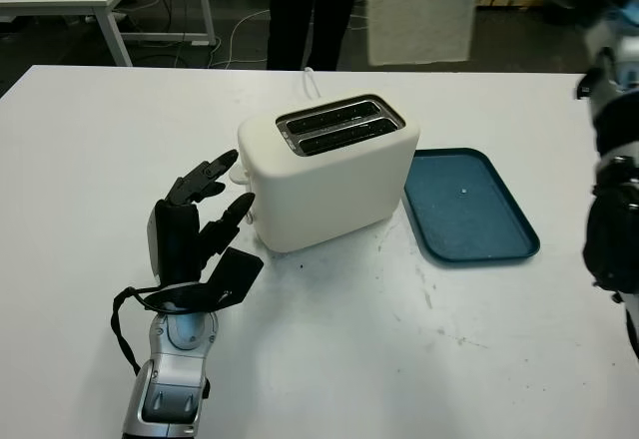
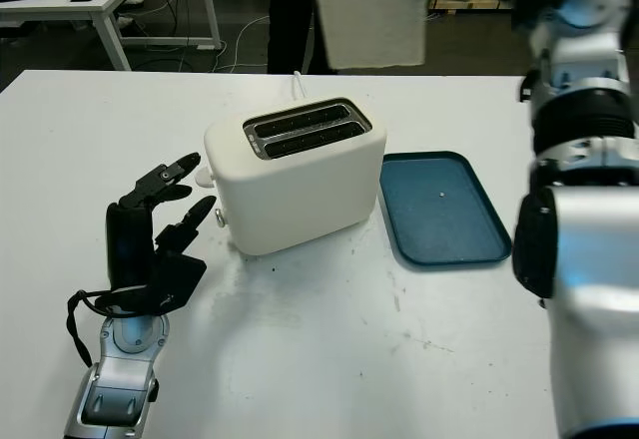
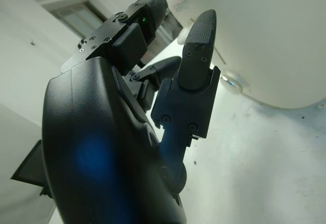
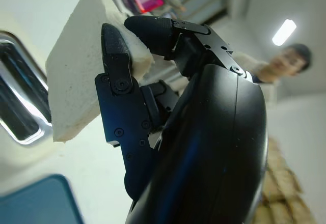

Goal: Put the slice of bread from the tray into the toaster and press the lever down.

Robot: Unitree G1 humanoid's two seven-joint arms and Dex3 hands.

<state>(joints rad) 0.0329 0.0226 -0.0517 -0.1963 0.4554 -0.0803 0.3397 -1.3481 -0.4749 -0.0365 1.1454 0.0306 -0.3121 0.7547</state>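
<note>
Right now the right hand (image 4: 153, 81) is up high at about 1 o'clock from the cream white two-slot toaster (image 1: 329, 170), and its fingers (image 4: 119, 66) are pinched shut on the soft white square slice of bread (image 1: 419, 10). The bread hangs in the air, above and a bit behind the toaster, not yet over the two dark slots (image 1: 339, 125). The flat dark blue plastic tray (image 1: 469, 205) lies on the white worktop (image 1: 329, 359) at 3 o'clock from the toaster, just beside it, with no bread on it. The left hand (image 1: 205, 224) is open and sits at 9 o'clock from the toaster, close to the side where a small knob (image 1: 236, 175) sticks out; the lever itself is hard to make out. To do this step well, I think the right hand should bring the bread over one slot, turn it so its thin edge lines up with the long slot, and go down slowly. It should let go only when the bottom edge is inside. If the slice is tilted, it could catch on the rim and bend or fall.
</note>
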